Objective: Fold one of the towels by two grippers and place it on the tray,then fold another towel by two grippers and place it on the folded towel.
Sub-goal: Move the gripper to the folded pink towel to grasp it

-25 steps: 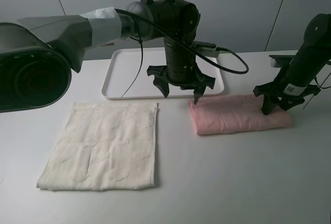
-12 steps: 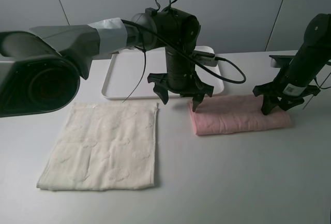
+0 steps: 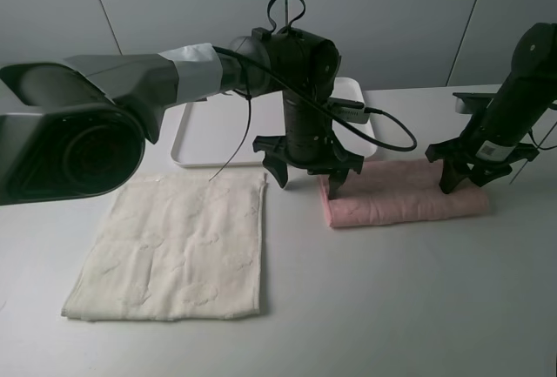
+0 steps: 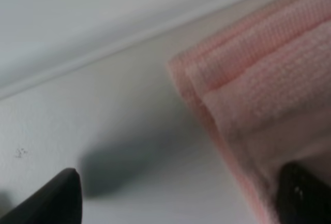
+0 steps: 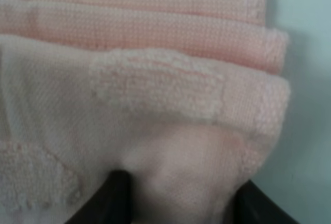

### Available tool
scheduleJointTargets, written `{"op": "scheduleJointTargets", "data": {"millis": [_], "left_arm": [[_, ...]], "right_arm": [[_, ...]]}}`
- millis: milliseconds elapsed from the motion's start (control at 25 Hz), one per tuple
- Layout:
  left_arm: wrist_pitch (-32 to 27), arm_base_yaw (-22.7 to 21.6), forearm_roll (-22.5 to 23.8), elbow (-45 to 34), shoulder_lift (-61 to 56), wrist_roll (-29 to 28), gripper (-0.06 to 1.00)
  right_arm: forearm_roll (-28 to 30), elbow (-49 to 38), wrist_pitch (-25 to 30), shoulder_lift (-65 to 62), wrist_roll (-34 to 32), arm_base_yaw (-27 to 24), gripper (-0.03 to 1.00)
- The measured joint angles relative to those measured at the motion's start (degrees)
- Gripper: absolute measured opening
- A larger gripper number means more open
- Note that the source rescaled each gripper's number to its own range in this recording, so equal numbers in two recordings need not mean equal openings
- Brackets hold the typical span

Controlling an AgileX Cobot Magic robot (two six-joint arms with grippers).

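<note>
Item: pale pink towel (image 3: 400, 198), terry cloth, folded into a long narrow band several layers thick. The left wrist view (image 4: 269, 89) shows stacked folds at one end, and the right wrist view (image 5: 155, 79) shows three ribbed edges stepped one behind another. Surface soft and lightly wrinkled, with a raised looped patch near the right end. Location: flat on the white table (image 3: 392, 307), in its rear right part, just in front of the tray's right front corner and off the tray. Orientation: long axis runs side to side, roughly parallel to the table's rear edge, with the right end set slightly further back than the left. Left gripper (image 3: 308, 184) (image 4: 176, 198): spread wide and pointing down at the band's left end, one fingertip over the cloth and the other over bare table. Right gripper (image 3: 466, 184) (image 5: 186, 203): at the band's right end, fingers drawn partway in with a bunch of pink cloth pinched between them. Tray (image 3: 213, 129): white, low-rimmed, at the rear centre of the table, partly hidden by the left arm. Cream towel (image 3: 174, 246): spread flat and unfolded at the front left of the table, roughly square, well apart from the pink band.
</note>
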State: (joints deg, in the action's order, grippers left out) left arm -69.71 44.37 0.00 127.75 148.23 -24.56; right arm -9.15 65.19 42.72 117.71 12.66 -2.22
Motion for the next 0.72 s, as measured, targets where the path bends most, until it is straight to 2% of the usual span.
{"op": "scheduleJointTargets", "data": {"millis": [240, 320, 400, 440, 720], "left_arm": [[0.0, 0.12, 0.46, 0.09, 0.03, -0.52, 0.97], [0.0, 0.12, 0.46, 0.09, 0.03, -0.64, 0.97], [0.0, 0.12, 0.56, 0.09, 0.03, -0.64, 0.97], [0.0, 0.12, 0.56, 0.09, 0.03, -0.64, 0.97], [0.0, 0.12, 1.68, 0.09, 0.03, -0.53, 0.97]], "right_arm": [[-0.23, 0.0, 0.0, 0.0, 0.0, 0.0, 0.44], [-0.7, 0.0, 0.0, 0.05, 0.14, 0.0, 0.32], [-1.48, 0.0, 0.25, 0.05, 0.14, 0.11, 0.08], [-1.75, 0.0, 0.25, 0.05, 0.14, 0.11, 0.05], [-2.18, 0.0, 0.88, 0.05, 0.14, 0.11, 0.05]]}}
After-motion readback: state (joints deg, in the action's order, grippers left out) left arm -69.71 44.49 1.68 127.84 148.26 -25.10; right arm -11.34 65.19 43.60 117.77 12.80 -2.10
